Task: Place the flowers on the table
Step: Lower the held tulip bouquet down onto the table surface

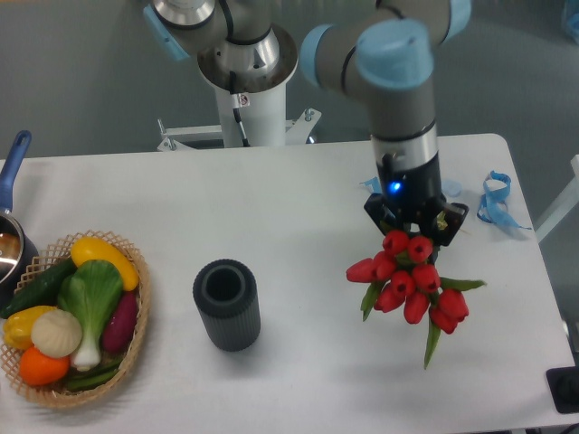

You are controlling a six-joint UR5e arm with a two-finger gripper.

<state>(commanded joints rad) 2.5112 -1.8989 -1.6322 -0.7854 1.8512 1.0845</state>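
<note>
The flowers (409, 282), a bunch of red tulips with green leaves, hang at the right side of the white table (289, 199). My gripper (416, 228) points down right above them. The blooms hide its fingertips and the stems. It seems shut on the bunch, which tilts toward the camera with leaves trailing to the front right. Whether the bunch touches the tabletop cannot be told.
A dark ribbed cylinder (226, 304) stands upright at the table's middle front. A wicker basket (136, 339) with vegetables sits at the front left, a pot with a blue handle (14, 163) behind it. A blue ribbon (496, 197) lies at the back right.
</note>
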